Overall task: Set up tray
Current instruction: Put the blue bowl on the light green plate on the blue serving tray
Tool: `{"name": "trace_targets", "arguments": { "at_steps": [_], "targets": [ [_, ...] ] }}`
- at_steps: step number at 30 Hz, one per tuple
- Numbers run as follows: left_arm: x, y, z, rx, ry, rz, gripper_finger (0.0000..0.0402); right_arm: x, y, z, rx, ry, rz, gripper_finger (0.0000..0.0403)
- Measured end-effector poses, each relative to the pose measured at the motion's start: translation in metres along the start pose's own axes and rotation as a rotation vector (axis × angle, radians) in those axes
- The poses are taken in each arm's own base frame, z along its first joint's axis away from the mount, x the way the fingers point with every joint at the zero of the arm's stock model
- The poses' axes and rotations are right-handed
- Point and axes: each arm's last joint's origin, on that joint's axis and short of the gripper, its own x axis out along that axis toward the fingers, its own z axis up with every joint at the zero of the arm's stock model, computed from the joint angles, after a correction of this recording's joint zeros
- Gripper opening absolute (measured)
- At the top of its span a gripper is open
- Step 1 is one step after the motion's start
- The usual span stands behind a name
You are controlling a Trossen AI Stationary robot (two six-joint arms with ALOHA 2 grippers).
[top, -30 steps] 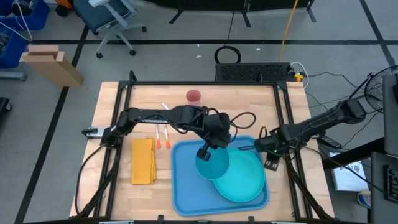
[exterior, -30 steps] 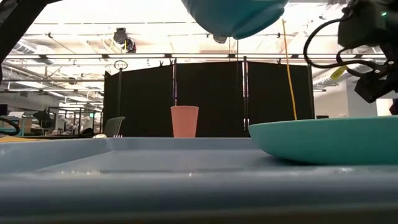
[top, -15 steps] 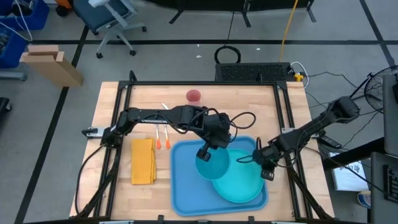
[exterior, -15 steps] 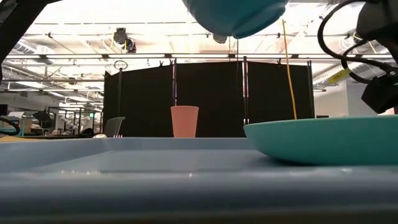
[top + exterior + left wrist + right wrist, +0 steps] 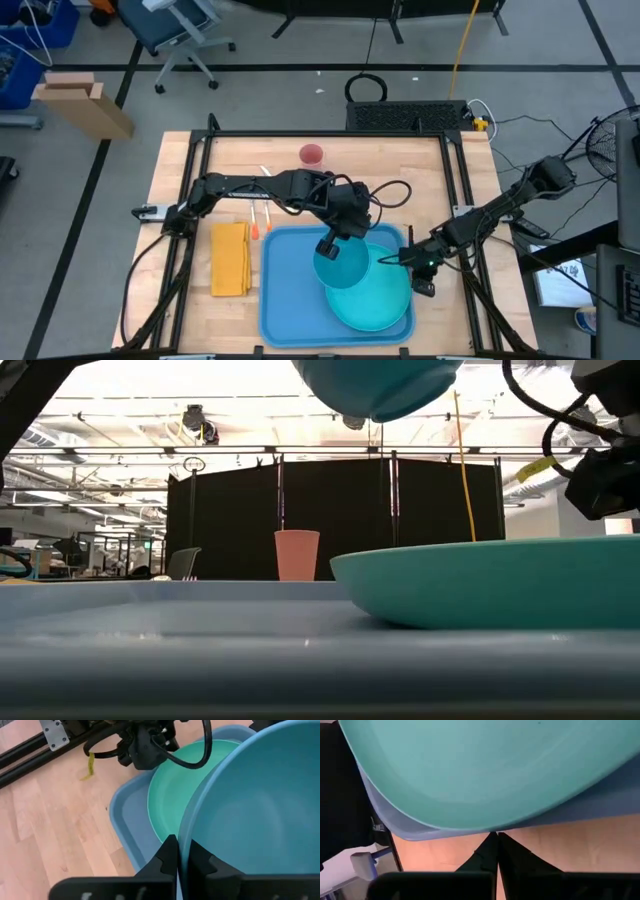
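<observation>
- Wooden table (image 5: 190, 180), open workshop floor beyond.
- Yellow napkin (image 5: 230, 258) far left, orange-handled cutlery (image 5: 262, 224) just beside it, pink cup (image 5: 311, 154) at the back.
- Blue tray (image 5: 290, 300) with teal plate (image 5: 372, 300) has slid leftward since a second ago; now near the napkin.
- Left gripper (image 5: 331, 244) pinched on the bowl (image 5: 343, 264) rim, held over the tray.
- Right gripper (image 5: 420, 268), fingers together, against the tray's right edge; judged a push to centre it.

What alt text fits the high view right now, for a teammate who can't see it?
Seen from above, the left end effector holds a blue bowl over the blue tray, which carries a teal plate. The shut right end effector sits at the tray's right edge; a yellow napkin lies left.
</observation>
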Motion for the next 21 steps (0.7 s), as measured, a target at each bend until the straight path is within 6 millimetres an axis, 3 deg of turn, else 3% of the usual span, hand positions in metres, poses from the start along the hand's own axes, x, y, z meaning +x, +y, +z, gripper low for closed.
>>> {"name": "trace_targets", "arguments": {
  "at_steps": [7, 11, 21],
  "targets": [
    [0.008, -0.005, 0.005, -0.001, -0.033, -0.034, 0.0006, -0.014, -0.005, -0.009, -0.008, 0.002, -0.068, 0.0],
    [0.031, -0.012, 0.009, 0.015, -0.041, -0.045, 0.0008, -0.034, -0.004, -0.013, -0.054, -0.128, -0.09, 0.0],
    [0.08, -0.018, 0.012, 0.016, -0.064, -0.046, 0.0006, -0.099, 0.015, -0.013, -0.491, -0.816, -0.106, 0.0]
  ]
}}
